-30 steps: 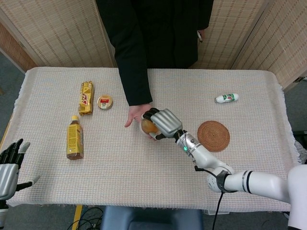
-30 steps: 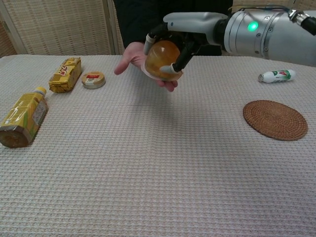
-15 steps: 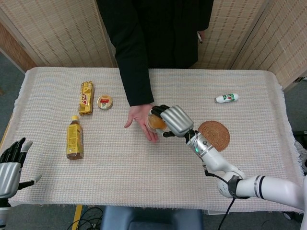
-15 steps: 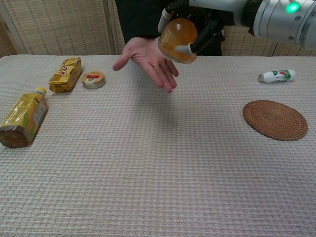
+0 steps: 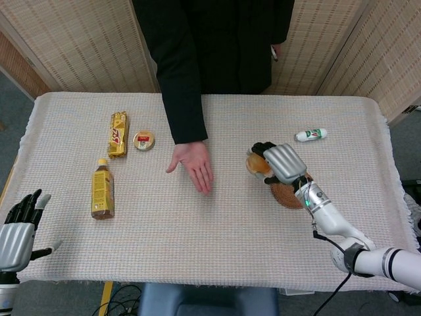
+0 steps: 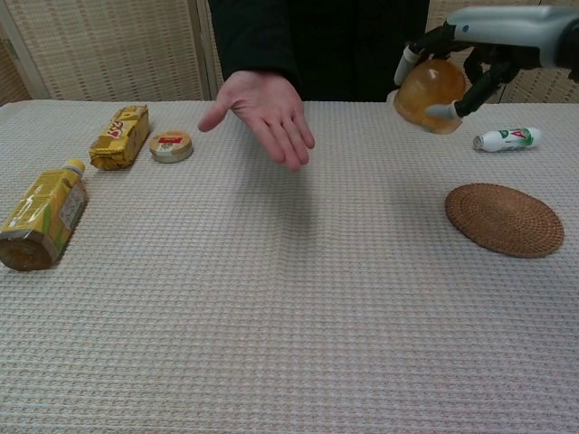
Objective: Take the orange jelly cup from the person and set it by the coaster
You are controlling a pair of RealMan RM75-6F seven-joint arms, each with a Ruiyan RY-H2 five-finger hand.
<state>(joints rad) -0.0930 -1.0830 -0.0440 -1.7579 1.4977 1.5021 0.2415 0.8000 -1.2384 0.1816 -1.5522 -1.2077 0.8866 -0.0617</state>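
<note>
Right hand point(image 6: 457, 68) grips the jelly cup point(image 6: 429, 84), fingers wrapped over its top and far side, cup clear of the worktop point(image 6: 271, 298). In the chest view the cup is raised, up and to the left of the coaster point(image 6: 504, 220), which lies flat on the right part of the worktop. In the head view the right hand point(image 5: 281, 163) overlaps the coaster's far-left edge point(image 5: 288, 195), so cup point(image 5: 256, 164) and hand look to be roughly above that edge; how high above the cloth, I cannot tell.

Key relation: coaster is below and slightly right of the held cup. Judged: the coming move is mostly a descent, landing the cup on bare cloth just beside the coaster, not on it. The left side of the coaster looks free. Right arm is the only one placed for this.

Left hand point(image 5: 18, 227) sits at the near-left corner, well apart from everything, fingers spread, holding nothing.

Person's hand point(image 6: 262, 113) is palm-up and empty, left of the cup, apart from it.

Change vs 0.5 s ago: the cup was then just over the person's palm; it has since travelled right, to the coaster area. Person's hand has hardly moved. Transfer judged complete; placement not yet done.
</note>
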